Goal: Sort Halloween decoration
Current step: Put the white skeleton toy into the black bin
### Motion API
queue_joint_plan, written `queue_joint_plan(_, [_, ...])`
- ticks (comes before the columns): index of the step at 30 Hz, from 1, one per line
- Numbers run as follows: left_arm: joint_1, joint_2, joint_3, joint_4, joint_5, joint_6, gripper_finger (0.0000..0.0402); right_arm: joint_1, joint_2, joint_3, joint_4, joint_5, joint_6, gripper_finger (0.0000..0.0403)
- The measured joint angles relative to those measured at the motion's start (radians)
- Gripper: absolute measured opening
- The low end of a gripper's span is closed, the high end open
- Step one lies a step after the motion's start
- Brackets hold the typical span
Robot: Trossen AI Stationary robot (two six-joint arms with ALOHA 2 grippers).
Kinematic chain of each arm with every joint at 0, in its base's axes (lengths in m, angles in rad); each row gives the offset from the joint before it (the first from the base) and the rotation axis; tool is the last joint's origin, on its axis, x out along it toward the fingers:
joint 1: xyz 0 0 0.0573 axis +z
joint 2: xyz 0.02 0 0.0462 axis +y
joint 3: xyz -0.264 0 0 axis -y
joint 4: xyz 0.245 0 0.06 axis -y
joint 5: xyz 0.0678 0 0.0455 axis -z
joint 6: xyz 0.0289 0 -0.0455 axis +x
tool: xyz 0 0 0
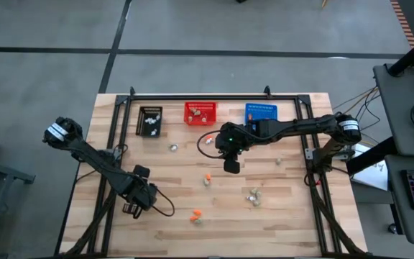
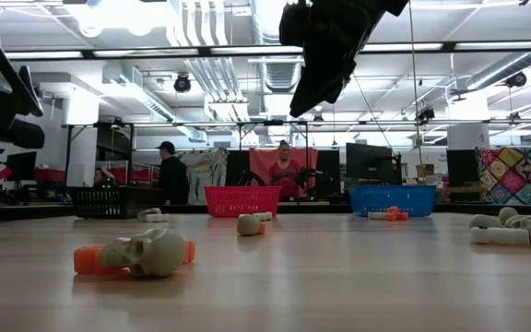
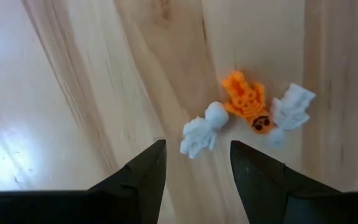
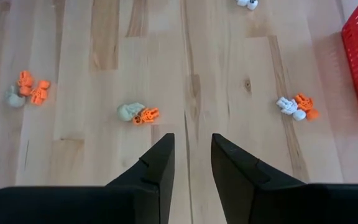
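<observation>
Small Halloween decoration pieces lie scattered on the wooden table. An orange piece (image 3: 247, 106) lies between two white ones (image 3: 201, 130), just beyond my left gripper (image 3: 196, 155). That gripper points straight down, open, near the table's left front (image 1: 139, 198). My right gripper (image 1: 231, 165) hangs above the table's middle, slanting down, open with nothing between its fingers (image 4: 191, 149). Below it lie a grey-and-orange pair (image 4: 137, 114), an orange-and-grey cluster (image 4: 27, 88) and a white-and-orange cluster (image 4: 297, 106).
A black basket (image 1: 150, 121), a red basket (image 1: 200, 113) and a blue basket (image 1: 261, 113) stand in a row along the far edge. More pieces lie at the right front (image 1: 254, 196). A dark metal frame (image 1: 214, 96) borders the table. People stand in the room beyond (image 2: 169, 171).
</observation>
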Motion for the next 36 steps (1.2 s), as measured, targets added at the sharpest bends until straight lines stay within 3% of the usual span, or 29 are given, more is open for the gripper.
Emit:
queue_joint_plan(15, [0.000,-0.004,-0.070,0.132,-0.017,-0.016,0.0147,0.000,0.000,-0.001,0.010,0.000,0.003,0.0096])
queue_joint_plan(29, [0.000,0.001,-0.042,0.080,-0.060,-0.095,0.0022,0.000,0.000,-0.001,0.012,0.000,0.001,0.0084])
queue_joint_plan(36, [0.000,-0.001,0.045,-0.025,-0.119,-0.130,0.0005,0.000,0.000,-0.001,0.012,0.000,-0.006,0.0087])
